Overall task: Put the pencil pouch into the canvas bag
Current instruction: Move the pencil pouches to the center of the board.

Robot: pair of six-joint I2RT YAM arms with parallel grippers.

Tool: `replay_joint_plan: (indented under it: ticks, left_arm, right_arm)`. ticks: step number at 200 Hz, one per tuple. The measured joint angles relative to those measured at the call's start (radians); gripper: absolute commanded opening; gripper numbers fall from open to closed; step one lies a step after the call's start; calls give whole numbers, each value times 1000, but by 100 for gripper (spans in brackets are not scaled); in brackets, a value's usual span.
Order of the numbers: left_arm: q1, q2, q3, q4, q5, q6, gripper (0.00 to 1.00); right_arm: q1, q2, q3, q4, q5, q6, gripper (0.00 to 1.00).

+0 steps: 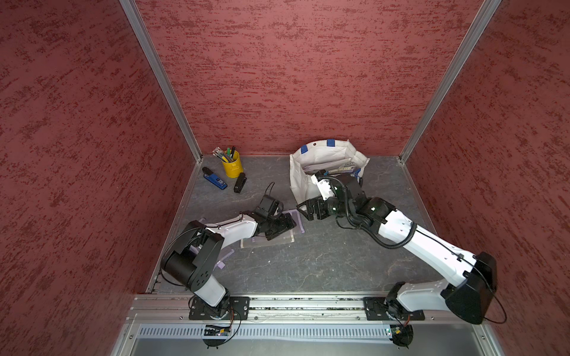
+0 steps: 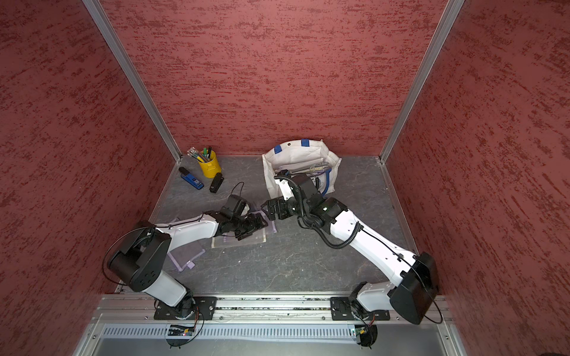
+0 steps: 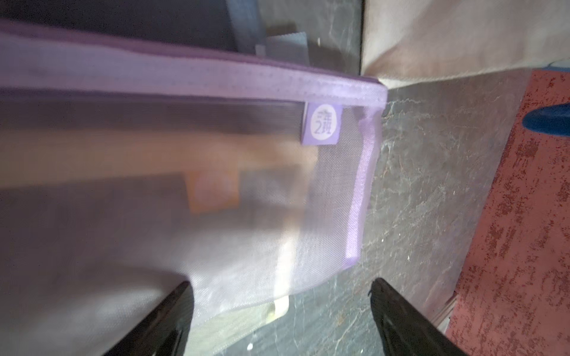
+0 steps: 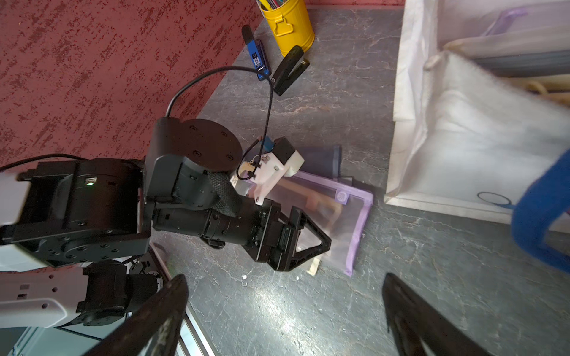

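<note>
I have the left hand [image 3: 280, 289] low over the pouch [image 3: 216, 154], jaws wide apart and gripping nothing. In the left wrist view one finger hangs above the mesh and the other above bare surface [image 3: 431, 200], so the pouch's short edge lies between them. In a top view the pouch [image 1: 297, 222] lies flat at mid-frame, below and left of the bag [image 1: 300, 182], near it but not touching. The right hand [image 4: 285, 282] is open and empty too, hovering between pouch and bag. My worry is the pinch. The pouch is thin, limp mesh lying flat, so if I close too high I expect to catch one layer or nothing, and too low I scrape the surface. A pale strip [image 4: 314, 265] pokes out beneath the pouch; I cannot tell what it is, but a deep pinch might drag it along. Gripped by one corner, the pouch will probably sag and swing, and whatever is inside could slide. At the bag, the blue handle [image 4: 536, 222] droops by the mouth and could snag the pouch, and the soft wall may fold if I push on it. The two arms sit close together, so a careless lift risks a knock.
</note>
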Motion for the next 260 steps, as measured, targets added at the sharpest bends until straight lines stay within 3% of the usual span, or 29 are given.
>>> replay_joint_plan:
  ticks: [27,74,142,188,260]
  left_arm:
    - [33,-56,39,-88,25,27,90]
    - [224,-110,118,-150,47,114,89]
    - [307,5,80,-156,-16,204,89]
    - [175,-40,-31,-79,-42,150,89]
    - [-235,-80,-122,97,-22,-130,89]
  right_arm:
    - [0,-54,-47,-1,5,13,99]
    - [0,-133,-134,-1,2,57,98]
    - [0,-161,-273,-2,-36,120,99]
    - [0,-221,-413,1,-50,176,98]
    - [-38,-299,-619,89,-52,339,97]
